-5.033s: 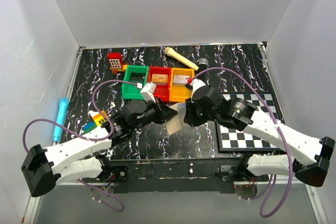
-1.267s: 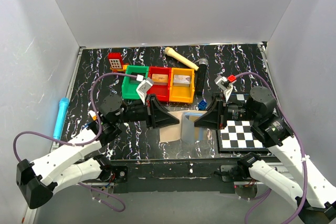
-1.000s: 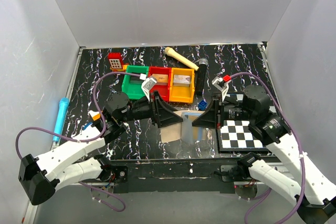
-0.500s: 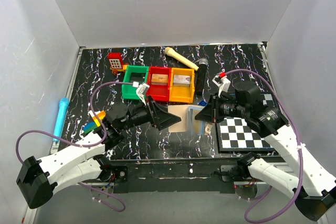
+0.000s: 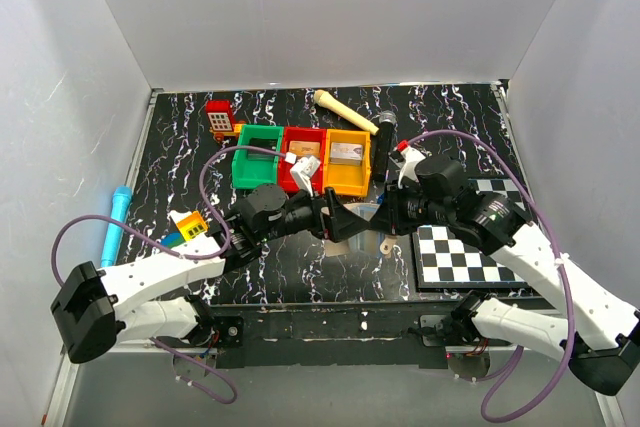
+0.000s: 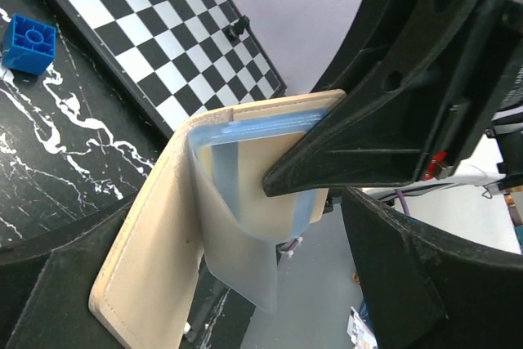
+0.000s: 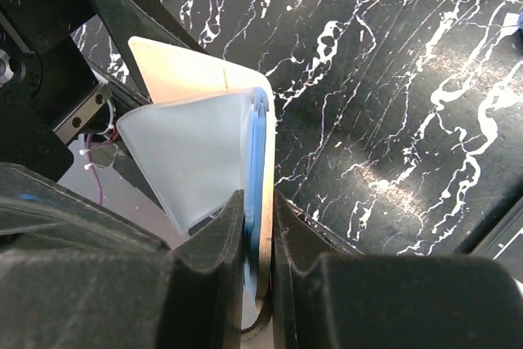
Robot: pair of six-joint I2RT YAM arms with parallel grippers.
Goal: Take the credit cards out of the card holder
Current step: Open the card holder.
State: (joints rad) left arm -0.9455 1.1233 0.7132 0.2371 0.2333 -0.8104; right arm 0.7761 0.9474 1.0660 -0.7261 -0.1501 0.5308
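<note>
Now the card holder [image 6: 155,251] hangs open above the table [image 5: 460,127]. The right tool [image 7: 258,214], at 3 o'clock, pinches its blue side; the left tool [image 5: 345,222], at 9 o'clock, sits wide around it.

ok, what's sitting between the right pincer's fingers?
The card holder. The edge of its pale blue inner panel is pinched between the fingers of the right pincer, as the right wrist view shows. No loose card shows there.
</note>
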